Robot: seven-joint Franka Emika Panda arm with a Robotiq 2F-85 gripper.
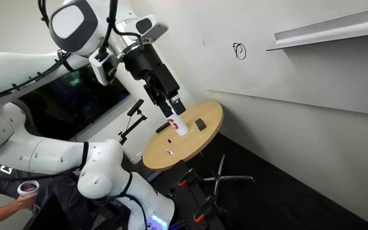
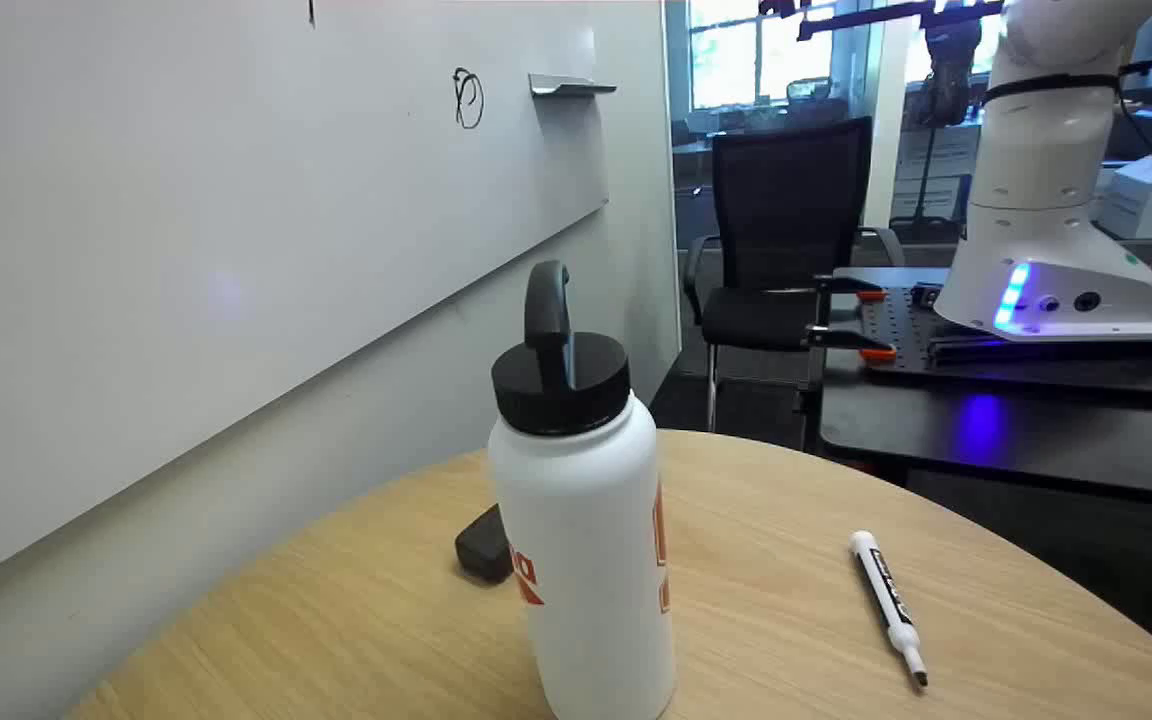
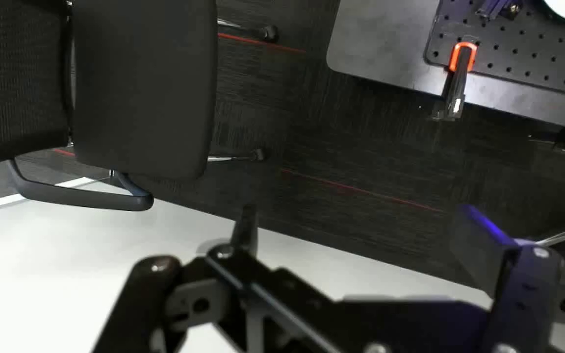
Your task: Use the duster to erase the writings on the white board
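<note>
Black, with fingers (image 3: 481, 247) spread wide in the wrist view; hangs in mid-air, apart from both the dark writings (image 1: 239, 51) on the white board (image 1: 260, 80) and the duster (image 1: 200, 124) lying on the round wooden bench (image 1: 185, 143) near the white bottle (image 1: 178, 125).

Office-like setting, white board (image 2: 186, 250), mesh-backed chair (image 2: 791, 205), wall-mounted screen (image 1: 83, 100)

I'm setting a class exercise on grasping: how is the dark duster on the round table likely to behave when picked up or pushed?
The duster will probably hold its shape when gripped, since it looks like a compact block. Pushed, it would likely slide rather than roll or tip: it sits low on the round table.
</note>
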